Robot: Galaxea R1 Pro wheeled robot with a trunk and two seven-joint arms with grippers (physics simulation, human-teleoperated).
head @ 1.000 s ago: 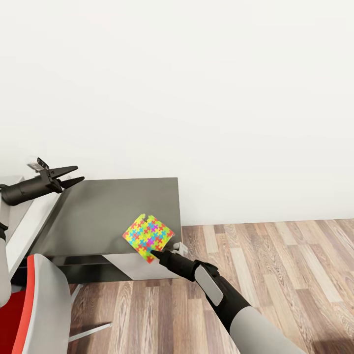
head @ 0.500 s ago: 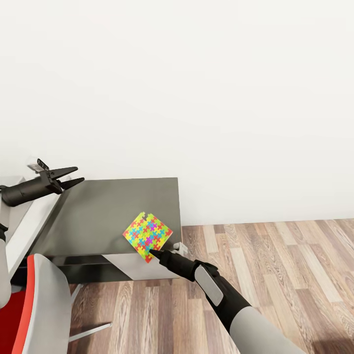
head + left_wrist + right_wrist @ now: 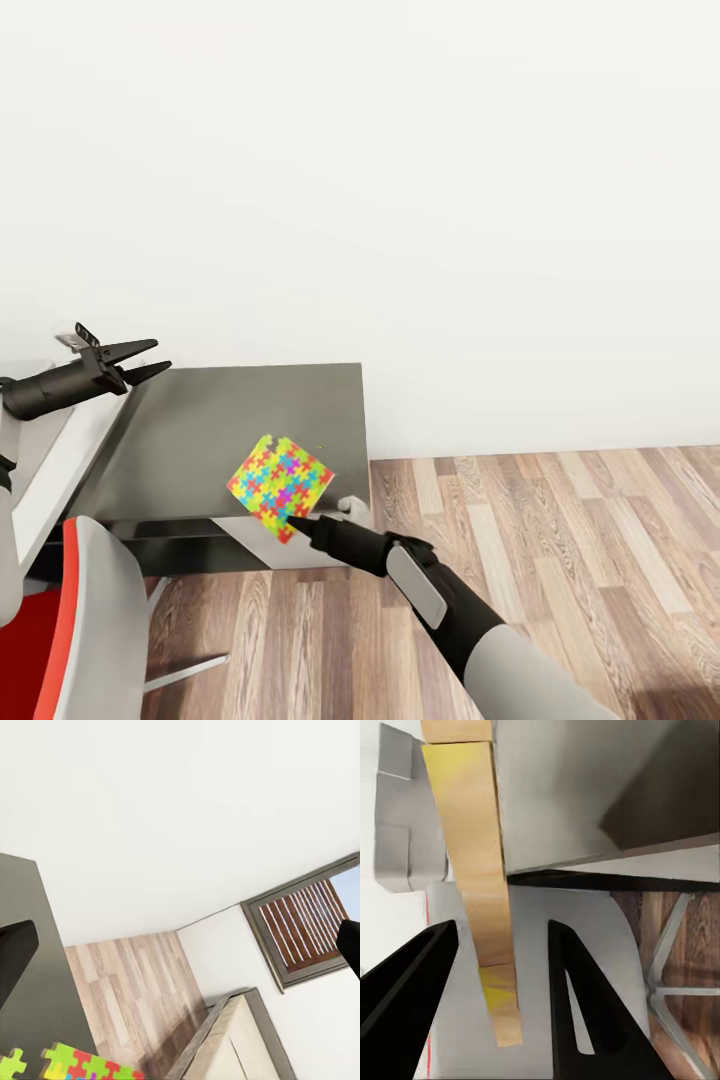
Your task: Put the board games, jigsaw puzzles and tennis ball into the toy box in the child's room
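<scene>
Head view: right gripper (image 3: 293, 521) fingers pinch puzzle (image 3: 278, 487) corner at table (image 3: 200, 440) front edge; thin grip may slip. Left gripper (image 3: 150, 358) narrowly parted, empty.

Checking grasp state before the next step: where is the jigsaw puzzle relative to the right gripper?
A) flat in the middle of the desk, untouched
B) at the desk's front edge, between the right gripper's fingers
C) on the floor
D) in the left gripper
B: in the head view the jigsaw puzzle sits at the front edge of the dark desk with the right gripper at its near corner; the right wrist view shows its edge between the fingers.
</scene>
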